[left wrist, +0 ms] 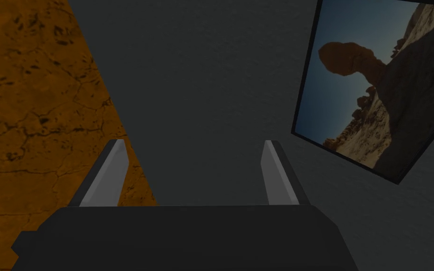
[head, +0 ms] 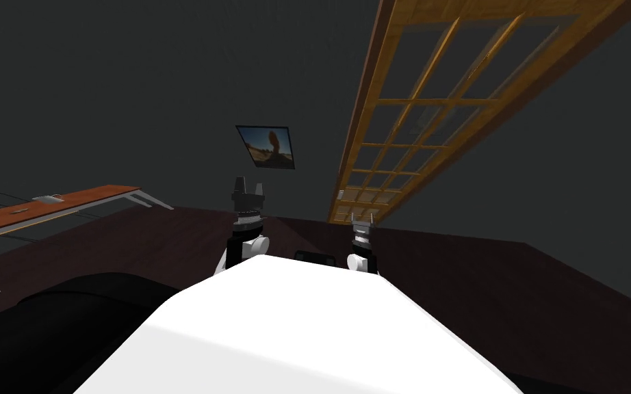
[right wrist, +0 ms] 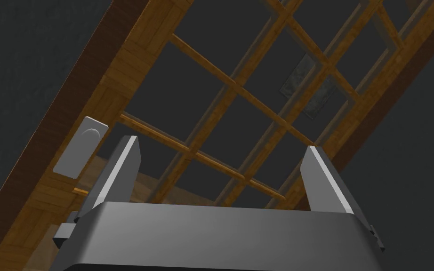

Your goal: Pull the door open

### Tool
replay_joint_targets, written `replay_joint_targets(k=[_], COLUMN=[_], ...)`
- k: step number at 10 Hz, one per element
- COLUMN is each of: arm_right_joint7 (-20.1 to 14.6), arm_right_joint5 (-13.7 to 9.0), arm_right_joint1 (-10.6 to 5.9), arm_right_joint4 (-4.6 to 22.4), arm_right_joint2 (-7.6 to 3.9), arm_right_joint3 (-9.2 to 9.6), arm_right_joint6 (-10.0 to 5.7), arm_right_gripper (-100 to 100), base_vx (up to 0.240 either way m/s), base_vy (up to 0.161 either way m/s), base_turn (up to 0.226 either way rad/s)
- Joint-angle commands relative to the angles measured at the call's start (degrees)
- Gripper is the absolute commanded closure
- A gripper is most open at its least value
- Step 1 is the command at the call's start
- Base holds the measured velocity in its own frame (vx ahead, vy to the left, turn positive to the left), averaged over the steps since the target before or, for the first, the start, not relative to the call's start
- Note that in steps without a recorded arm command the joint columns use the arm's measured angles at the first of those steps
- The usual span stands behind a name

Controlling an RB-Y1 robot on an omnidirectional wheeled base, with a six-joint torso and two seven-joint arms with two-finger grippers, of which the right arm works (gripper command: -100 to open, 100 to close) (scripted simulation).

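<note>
The door stands ahead and to my right, set in a dark grey wall. It is a wooden lattice of bars around many glass panes, with dark grey showing behind them. Its handle-side edge runs along a dark brown frame strip, and on that edge, low on the door, sits a flat grey handle plate with rounded corners.

The right pincer points at the door's lower panes. It is released, its two fingers spread wide with nothing between them. The handle plate lies just outside one finger rather than within the gap. In the head view this pincer is near the foot of the door but short of it.

The left pincer is raised in front of me, to the left of the right one, and faces the wall. It is also released, with its fingers apart and empty.

A framed picture of a desert rock hangs on the wall left of the door. Far to my left, a reddish-brown surface carries a small pale object. The floor is very dark brown.
</note>
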Motion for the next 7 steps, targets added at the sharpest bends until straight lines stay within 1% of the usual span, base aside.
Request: replay_joint_targets(k=[1, 7], arm_right_joint7=[-1.8, -8.2], arm_right_joint5=[-1.7, -8.0], arm_right_joint1=[-0.24, -2.02], arm_right_joint4=[1.7, 9.6], arm_right_joint2=[-0.58, -2.74], arm_right_joint3=[1.05, 4.83], arm_right_joint6=[-0.87, -4.81], arm_right_gripper=[-100, -100], base_vx=[0.109, 0.092], base_vy=[-0.009, -0.024], base_turn=[0.113, 0.120])
